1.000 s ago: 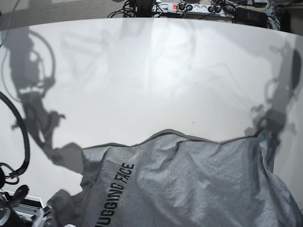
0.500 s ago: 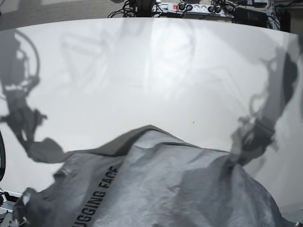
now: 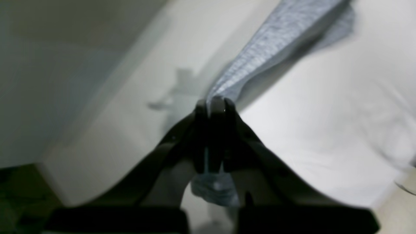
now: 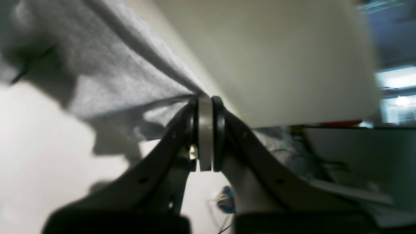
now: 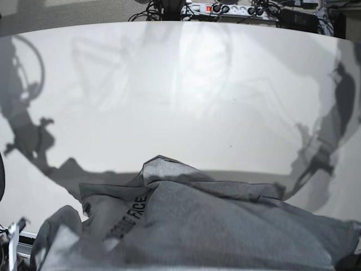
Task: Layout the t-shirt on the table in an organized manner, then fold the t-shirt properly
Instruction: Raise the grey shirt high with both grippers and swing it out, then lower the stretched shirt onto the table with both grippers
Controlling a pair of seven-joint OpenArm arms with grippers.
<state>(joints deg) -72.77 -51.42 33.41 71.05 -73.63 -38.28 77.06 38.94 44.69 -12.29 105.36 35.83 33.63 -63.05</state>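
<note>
The heather-grey t-shirt [image 5: 214,226] hangs between my two grippers above the near part of the white table [image 5: 180,96]. Its black lettering [image 5: 132,212] is partly folded under. Part of my left gripper shows at the lower left corner of the base view, besides the arms' shadows at both sides. In the left wrist view my left gripper [image 3: 214,105] is shut on a pinch of the t-shirt [image 3: 276,42], which stretches taut up and to the right above the table [image 3: 325,136]. The right wrist view has my right gripper [image 4: 205,100] shut on an edge of the t-shirt [image 4: 113,71], which runs away to the upper left.
A power strip [image 5: 225,8] and tangled cables lie on the floor beyond the table's far edge. The right wrist view is blurred, with cluttered gear [image 4: 325,175] below the table's edge at right. The table's far half [image 5: 180,68] carries only shadows.
The t-shirt was spread wider with its lettering showing. It has since swung and crumpled in the air, a fold covering part of the lettering. The arms' shadows have shifted outward.
</note>
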